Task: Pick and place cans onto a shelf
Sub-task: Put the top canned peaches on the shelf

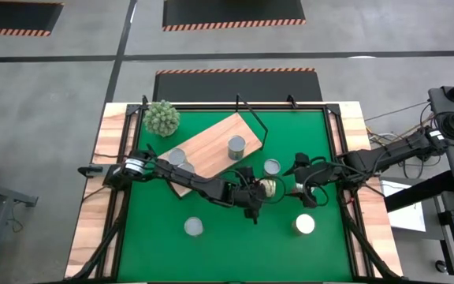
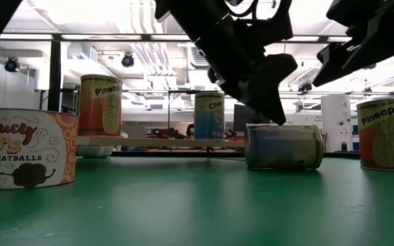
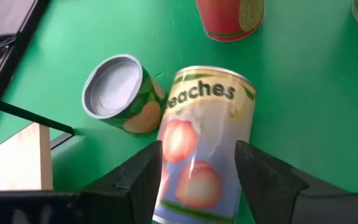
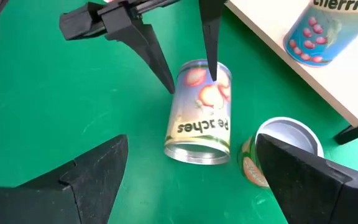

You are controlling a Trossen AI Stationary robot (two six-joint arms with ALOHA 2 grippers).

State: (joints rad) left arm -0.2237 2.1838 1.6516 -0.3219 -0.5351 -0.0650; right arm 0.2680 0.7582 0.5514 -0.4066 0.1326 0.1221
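A peaches can point(image 3: 204, 143) lies on its side on the green mat, with my left gripper point(image 3: 199, 177) part open over it; it also shows in the high view point(image 1: 268, 187). Just beyond it stands an upright can point(image 3: 114, 87). My right gripper point(image 4: 192, 140) hovers open to the right of the peaches can point(image 4: 201, 115), touching nothing. The wooden shelf point(image 1: 207, 150) lies slantwise at the back left, with a cherries can point(image 1: 236, 145) and two more cans point(image 1: 177, 156) standing on it. My left gripper is poised over the peaches can with its two fingers part open, near the end away from the label's name. The fingers slant down from the table's left and point at the can. The can rests on its side on the mat point(image 2: 282, 145).
Loose upright cans stand at the front left point(image 1: 194, 227) and front right point(image 1: 304, 224). A spiky green plant point(image 1: 162, 117) sits at the back left corner. The shelf's black wire frame point(image 1: 254, 126) rises at its far end.
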